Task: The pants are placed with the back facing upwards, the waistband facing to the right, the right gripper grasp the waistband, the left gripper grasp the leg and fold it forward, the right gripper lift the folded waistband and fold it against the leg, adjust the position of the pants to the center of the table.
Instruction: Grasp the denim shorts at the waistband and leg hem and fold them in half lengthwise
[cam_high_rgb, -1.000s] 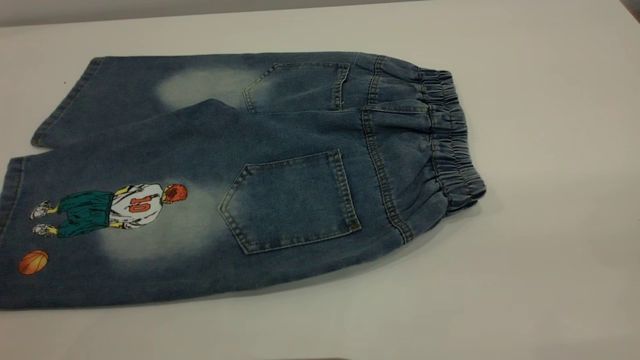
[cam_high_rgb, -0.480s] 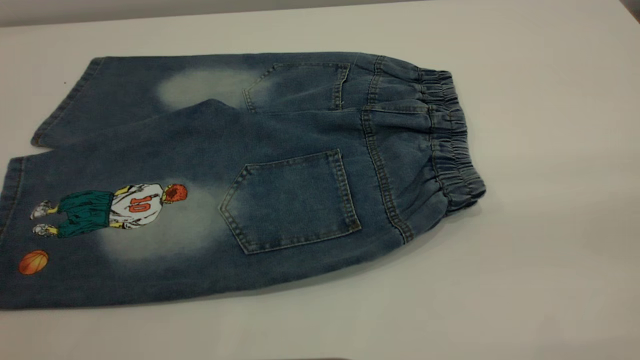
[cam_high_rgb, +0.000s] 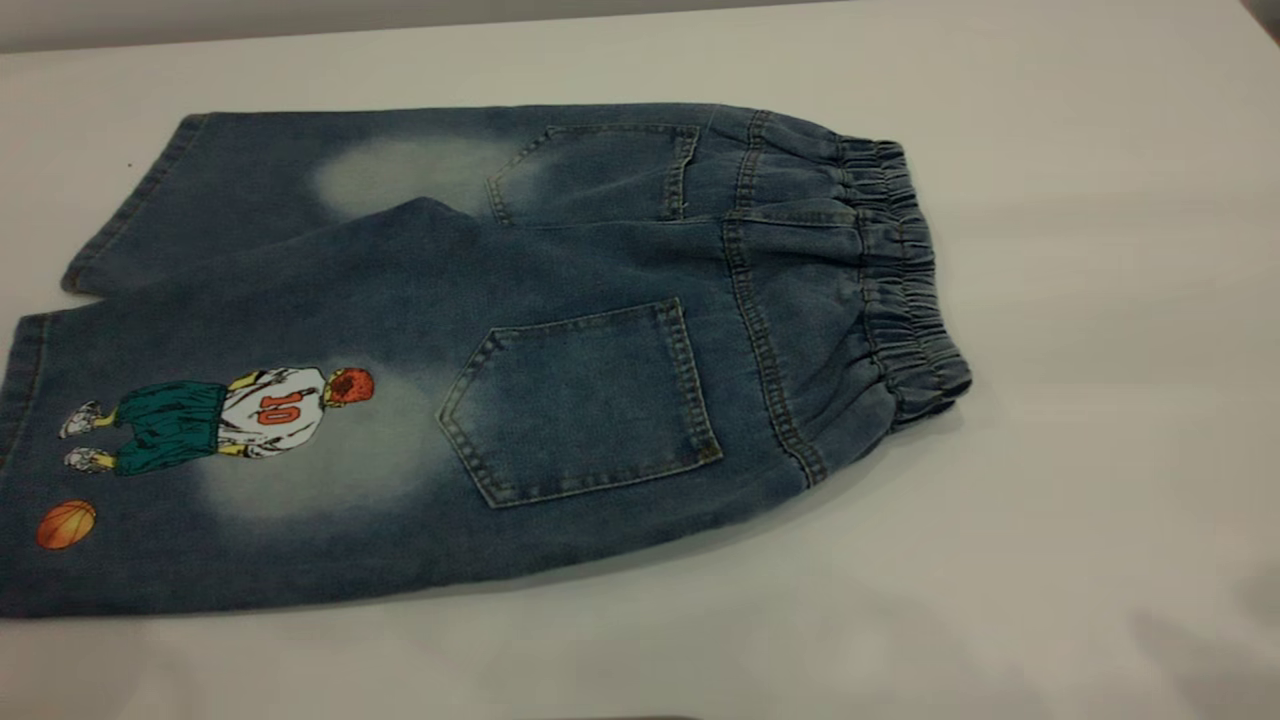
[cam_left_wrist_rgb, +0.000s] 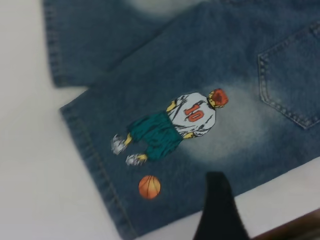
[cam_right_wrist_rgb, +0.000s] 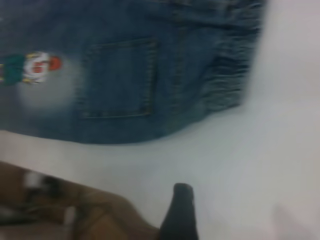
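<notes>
Faded denim pants (cam_high_rgb: 560, 330) lie flat, back up, on the matte white table (cam_high_rgb: 1100, 300).

The puckered elastic waistband (cam_high_rgb: 905, 280) points right; the printed leg (cam_high_rgb: 200, 470) with stitched hem lies nearest. One dark wedge finger of the left gripper (cam_left_wrist_rgb: 218, 210) hangs over that leg's edge; the right gripper (cam_right_wrist_rgb: 181, 212) hangs above bare table. Whether either is spread, I cannot tell.

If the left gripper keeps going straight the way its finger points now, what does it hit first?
Probably the printed leg of the pants: in the left wrist view the left gripper's fingertip points onto the denim beside the orange ball print. Its height above the cloth is unclear.
</notes>
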